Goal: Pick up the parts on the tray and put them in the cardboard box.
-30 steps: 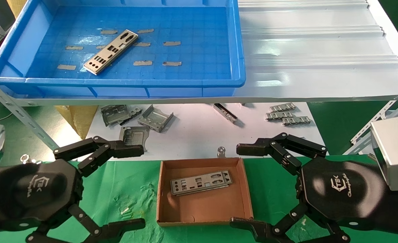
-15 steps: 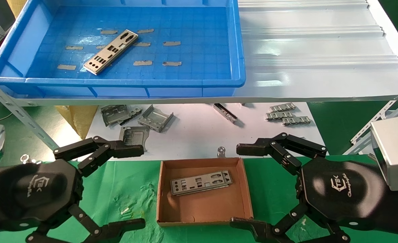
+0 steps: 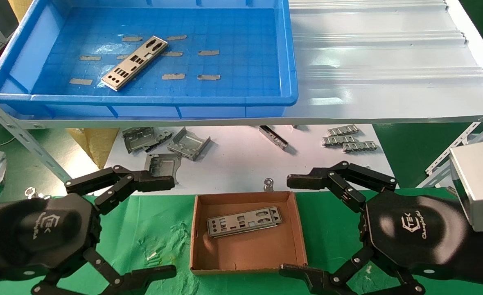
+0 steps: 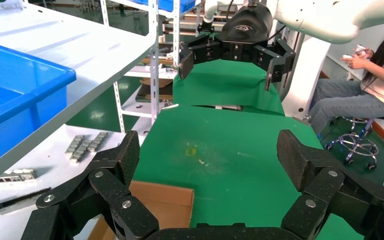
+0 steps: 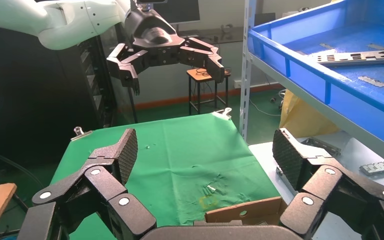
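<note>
One silvery punched plate (image 3: 134, 62) lies slanted on the floor of the blue tray (image 3: 172, 99) at the upper left; it also shows in the right wrist view (image 5: 360, 56). Another plate (image 3: 244, 221) lies in the brown cardboard box (image 3: 247, 257), whose corner shows in the left wrist view (image 4: 157, 202) and the right wrist view (image 5: 242, 212). My left gripper (image 3: 165, 225) is open and empty left of the box. My right gripper (image 3: 291, 225) is open and empty right of the box. Both hover low over the green cloth.
The tray stands on a white ribbed metal sheet (image 3: 380, 61). On the white surface below lie folded grey brackets (image 3: 165, 143), a narrow grey piece (image 3: 273, 136) and small toothed strips (image 3: 348, 138). Slotted shelf struts (image 3: 20, 135) stand at both sides. A person (image 4: 365, 85) sits beyond the table.
</note>
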Action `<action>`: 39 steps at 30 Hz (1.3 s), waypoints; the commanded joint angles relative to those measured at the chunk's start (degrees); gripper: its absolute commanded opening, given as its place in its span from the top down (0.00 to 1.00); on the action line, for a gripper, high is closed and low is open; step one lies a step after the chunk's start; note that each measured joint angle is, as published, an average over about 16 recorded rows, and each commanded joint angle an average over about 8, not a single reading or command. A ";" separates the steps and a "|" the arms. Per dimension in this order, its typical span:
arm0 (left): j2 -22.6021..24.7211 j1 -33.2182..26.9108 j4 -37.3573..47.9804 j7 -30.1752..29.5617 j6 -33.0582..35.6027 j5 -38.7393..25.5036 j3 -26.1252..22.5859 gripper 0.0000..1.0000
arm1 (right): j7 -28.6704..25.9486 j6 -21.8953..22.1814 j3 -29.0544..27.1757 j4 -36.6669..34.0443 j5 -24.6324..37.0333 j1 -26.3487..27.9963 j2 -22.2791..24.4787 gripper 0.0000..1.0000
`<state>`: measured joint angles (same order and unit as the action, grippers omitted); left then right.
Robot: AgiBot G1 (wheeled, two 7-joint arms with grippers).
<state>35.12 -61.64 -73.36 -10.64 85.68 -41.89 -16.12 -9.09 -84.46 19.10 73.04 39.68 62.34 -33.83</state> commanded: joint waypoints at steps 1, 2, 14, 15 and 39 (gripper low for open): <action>0.00 0.00 0.00 0.00 0.00 0.00 0.00 0.00 | 0.00 0.00 0.00 0.00 0.00 0.00 0.00 0.00; 0.00 0.00 0.00 0.00 0.00 0.00 0.00 0.00 | 0.00 0.00 0.00 0.00 0.00 0.00 0.00 0.00; 0.00 0.00 0.00 0.00 0.00 0.00 0.00 0.00 | 0.00 0.00 0.00 0.00 0.00 0.00 0.00 0.00; 0.00 0.00 0.00 0.00 0.00 0.00 0.00 0.00 | 0.00 0.00 0.00 0.00 0.00 0.00 0.00 0.00; 0.00 0.00 0.00 0.00 0.00 0.00 0.00 0.00 | 0.00 0.00 0.00 0.00 0.00 0.00 0.00 0.00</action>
